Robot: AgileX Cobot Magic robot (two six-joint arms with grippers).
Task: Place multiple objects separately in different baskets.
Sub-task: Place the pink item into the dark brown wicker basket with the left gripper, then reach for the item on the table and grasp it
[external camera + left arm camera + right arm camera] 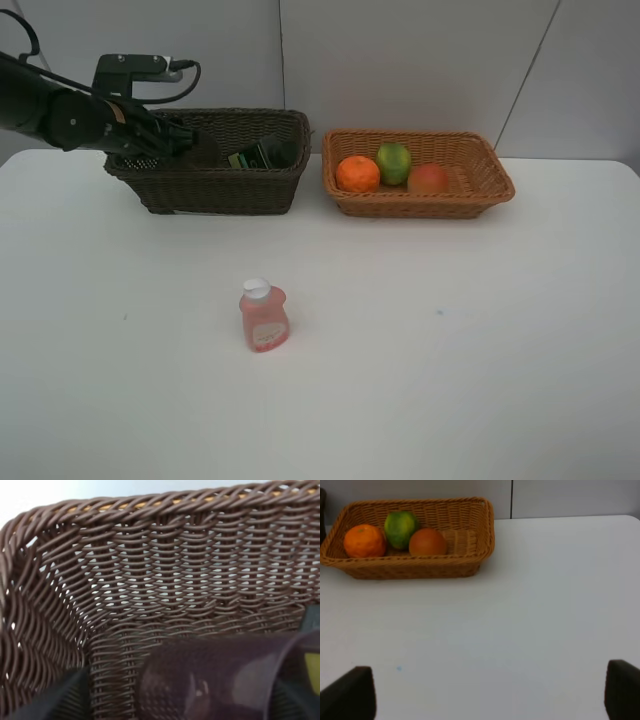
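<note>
At upper left, our left gripper [185, 140] stood parted inside the dark basket [215, 190] beside the mauve cup [215, 680]; we judged lifting straight up safest, with 1 pink bottle [263, 316] waiting mid-table.

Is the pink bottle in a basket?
No, the pink bottle stands alone on the white table, apart from both baskets.

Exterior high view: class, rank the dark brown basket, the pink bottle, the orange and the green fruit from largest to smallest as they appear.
1. Dark brown basket, clearly largest.
2. Pink bottle, though it lies nearer the camera, which flatters its size.
3. Orange and green fruit: they look alike, and the green fruit is partly hidden, so I leave them unranked.
</note>
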